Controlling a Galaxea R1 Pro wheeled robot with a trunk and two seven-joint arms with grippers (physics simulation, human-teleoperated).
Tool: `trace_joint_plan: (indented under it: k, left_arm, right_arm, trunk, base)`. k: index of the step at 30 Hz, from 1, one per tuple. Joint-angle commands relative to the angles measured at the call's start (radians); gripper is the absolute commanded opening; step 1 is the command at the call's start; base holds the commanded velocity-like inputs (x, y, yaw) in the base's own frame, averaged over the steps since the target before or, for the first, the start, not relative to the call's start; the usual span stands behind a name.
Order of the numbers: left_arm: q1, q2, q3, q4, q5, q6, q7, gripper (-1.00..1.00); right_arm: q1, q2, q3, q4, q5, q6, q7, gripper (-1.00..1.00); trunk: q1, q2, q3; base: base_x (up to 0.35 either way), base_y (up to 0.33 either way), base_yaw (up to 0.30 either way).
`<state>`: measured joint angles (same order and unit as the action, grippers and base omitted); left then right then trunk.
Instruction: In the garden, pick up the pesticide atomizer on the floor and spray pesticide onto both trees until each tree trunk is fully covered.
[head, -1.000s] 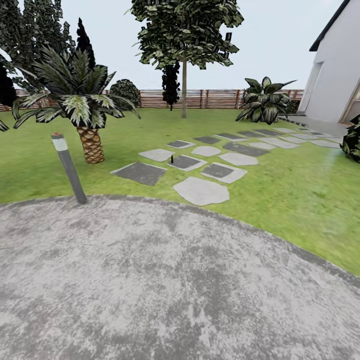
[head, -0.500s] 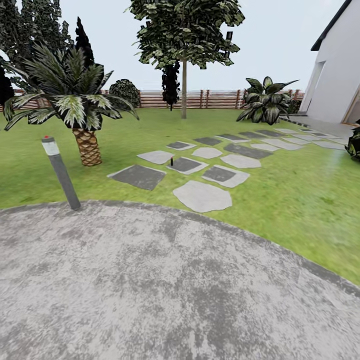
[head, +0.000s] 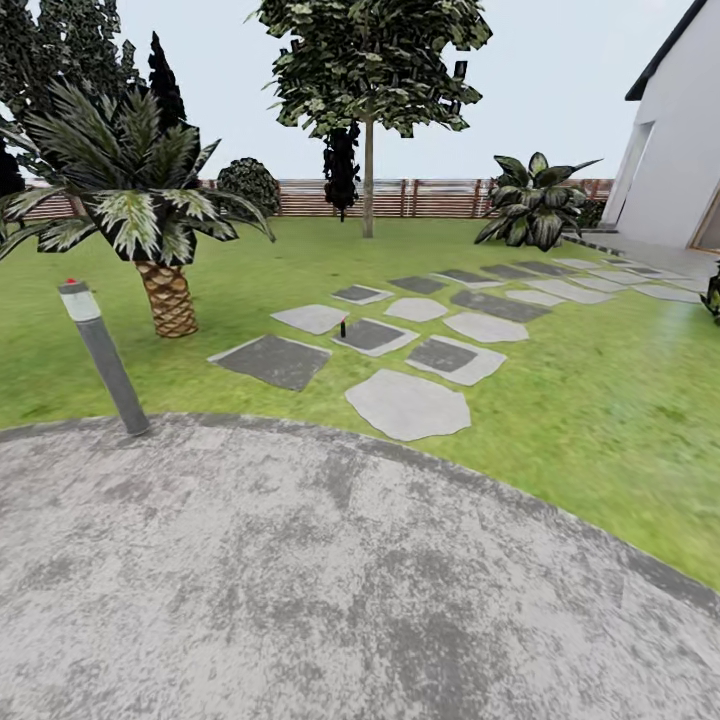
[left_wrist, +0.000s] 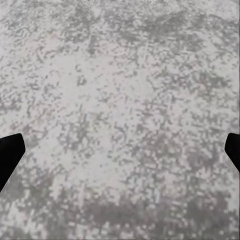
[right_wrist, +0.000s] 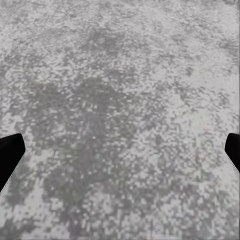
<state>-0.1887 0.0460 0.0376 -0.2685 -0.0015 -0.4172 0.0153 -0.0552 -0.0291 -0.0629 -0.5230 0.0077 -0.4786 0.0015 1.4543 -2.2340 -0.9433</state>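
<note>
One tall tree (head: 370, 60) with a straight bare trunk (head: 368, 180) stands on the lawn (head: 600, 400) near the far wooden fence (head: 420, 198). Another blocky leafy crown (head: 60, 45) rises at the far left behind the palm, and its trunk is hidden. A small dark upright object (head: 343, 326) stands among the stepping stones, too small to identify. My left gripper (left_wrist: 120, 155) is open over grey stone paving, its black fingertips (left_wrist: 10, 152) wide apart. Over the same paving my right gripper (right_wrist: 120, 155) is open as well, nothing between its fingers.
Round grey stone paving (head: 300, 580) lies in the foreground. At its left edge leans a thin grey bollard (head: 100, 355). A short palm (head: 165, 290) stands behind it. Stepping stones (head: 408, 402) lead right toward a white house (head: 675, 150). A broad-leaved shrub (head: 535, 200) grows by the fence.
The whole head view has shifted, so the camera has moved: the bollard and palm sit further left and lower in the picture. Nothing in the garden itself has moved.
</note>
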Motion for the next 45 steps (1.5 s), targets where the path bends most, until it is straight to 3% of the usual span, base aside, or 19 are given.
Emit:
trace_joint_plan:
  k: [1, 45]
  left_arm:
    - [0.0, 0.0, 0.0, 0.0, 0.0, 0.0, 0.0, 1.0]
    - [0.0, 0.0, -0.001, 0.0, 0.0, 0.0, 0.0, 1.0]
  right_arm:
    - [0.0, 0.0, 0.0, 0.0, 0.0, 0.0, 0.0, 1.0]
    - [0.0, 0.001, 0.002, 0.0, 0.0, 0.0, 0.0, 1.0]
  trunk:
    - [0.0, 0.0, 0.0]
    - [0.0, 0.0, 0.0]
  base:
    - [0.339, 0.0, 0.0]
    - [0.339, 0.0, 0.0]
